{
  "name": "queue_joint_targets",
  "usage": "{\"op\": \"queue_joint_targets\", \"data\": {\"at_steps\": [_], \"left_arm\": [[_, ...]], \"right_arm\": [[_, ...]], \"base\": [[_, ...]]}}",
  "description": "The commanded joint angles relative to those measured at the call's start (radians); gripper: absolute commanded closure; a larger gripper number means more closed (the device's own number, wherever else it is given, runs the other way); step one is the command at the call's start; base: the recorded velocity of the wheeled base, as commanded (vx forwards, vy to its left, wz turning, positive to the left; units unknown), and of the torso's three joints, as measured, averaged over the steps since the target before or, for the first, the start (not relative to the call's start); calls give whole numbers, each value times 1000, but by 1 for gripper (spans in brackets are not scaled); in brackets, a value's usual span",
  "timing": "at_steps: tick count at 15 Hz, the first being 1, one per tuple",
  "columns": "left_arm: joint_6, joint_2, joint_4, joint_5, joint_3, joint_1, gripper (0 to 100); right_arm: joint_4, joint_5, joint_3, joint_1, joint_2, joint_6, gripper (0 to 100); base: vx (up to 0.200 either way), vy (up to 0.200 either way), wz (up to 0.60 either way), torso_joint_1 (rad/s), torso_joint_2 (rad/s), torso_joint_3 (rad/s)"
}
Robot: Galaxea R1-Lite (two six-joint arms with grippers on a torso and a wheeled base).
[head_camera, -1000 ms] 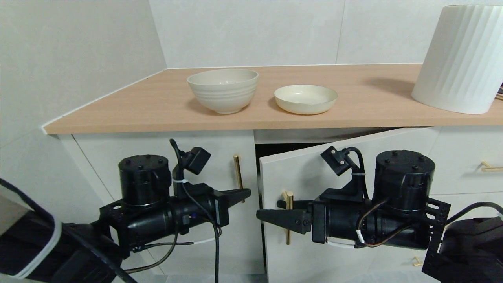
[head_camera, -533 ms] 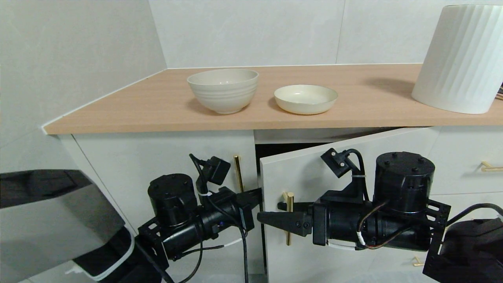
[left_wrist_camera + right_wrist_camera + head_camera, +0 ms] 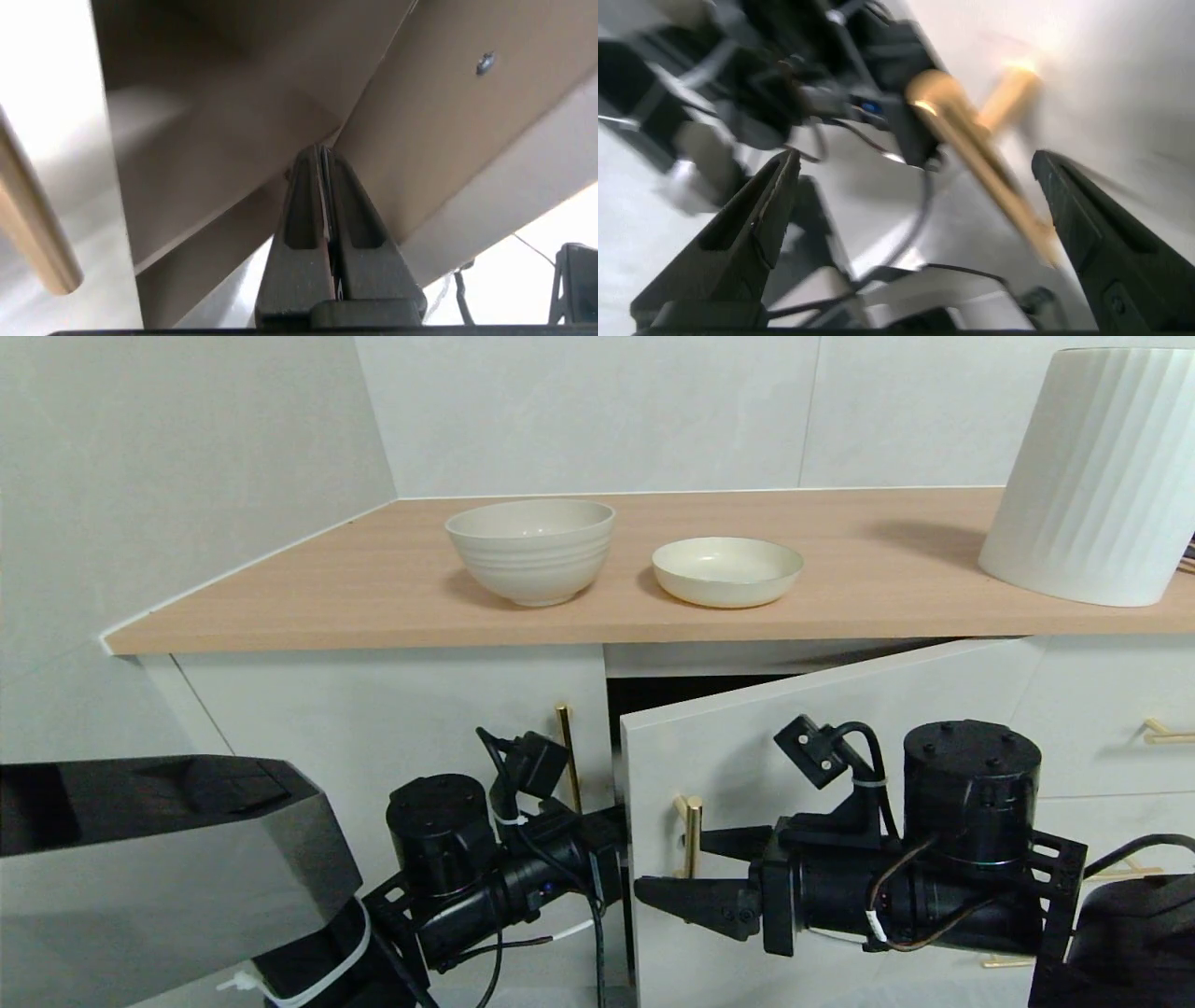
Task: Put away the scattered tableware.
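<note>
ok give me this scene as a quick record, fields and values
tableware: deep bowl and shallow dish, both on the countertop, apart
cabinet door: partly open
left tool: shut, tip at the gap by the door's free edge
right tool: open, fingers either side of the gold door handle
other: white ribbed container at the counter's right end

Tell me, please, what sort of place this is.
Probably a home kitchen: a wooden countertop holding a bowl and shallow dish, a tiled wall behind, white cabinet doors with brass handles below.
</note>
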Motion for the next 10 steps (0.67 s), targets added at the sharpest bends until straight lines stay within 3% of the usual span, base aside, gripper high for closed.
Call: {"op": "queue_joint_targets", "data": {"at_steps": [1, 5, 8, 10], "left_arm": [[1, -11, -2, -4, -7, -12, 100], [3, -29, -2, -7, -68, -19, 100], [6, -28, -2, -9, -120, -19, 100], [12, -38, 6, -9, -134, -19, 100]], "right_arm": [[-1, -40, 29, -1, -2, -42, 0], [33, -134, 95, -17, -78, -142, 0], [314, -341, 106, 0, -246, -203, 0], [432, -376, 115, 20, -352, -200, 0]], "base": [[0, 0, 0, 0, 0, 0], [0, 0, 0, 0, 0, 0], [0, 0, 0, 0, 0, 0], [0, 0, 0, 0, 0, 0]]}}
